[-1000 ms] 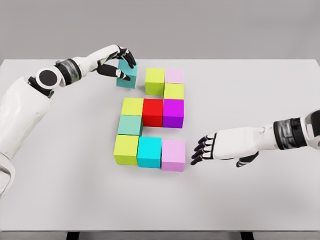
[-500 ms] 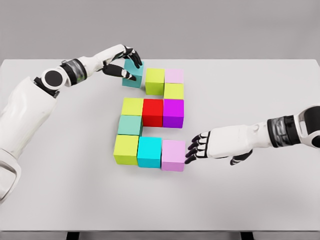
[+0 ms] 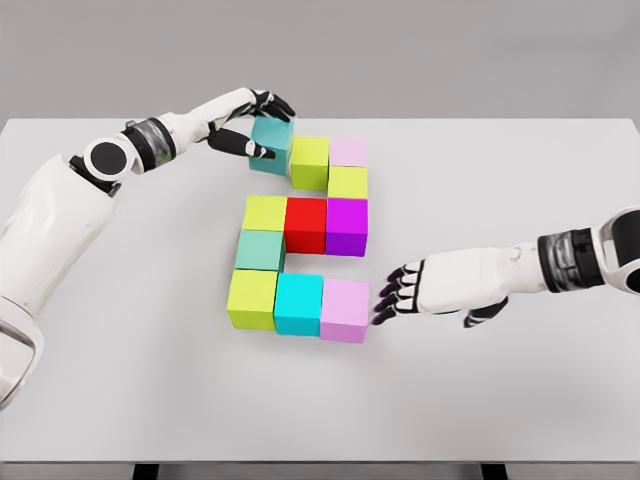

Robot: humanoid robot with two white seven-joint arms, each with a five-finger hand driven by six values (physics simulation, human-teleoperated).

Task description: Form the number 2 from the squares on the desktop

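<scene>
From the head view you see your left hand (image 3: 258, 125) gripping the teal cube (image 3: 272, 146) at the far left, touching the lime cube (image 3: 310, 163) of the top row. Your right hand (image 3: 420, 292) lies flat with fingers spread, fingertips (image 3: 384, 300) touching the lilac cube (image 3: 346, 310) at the near right of the table (image 3: 520, 390).
</scene>
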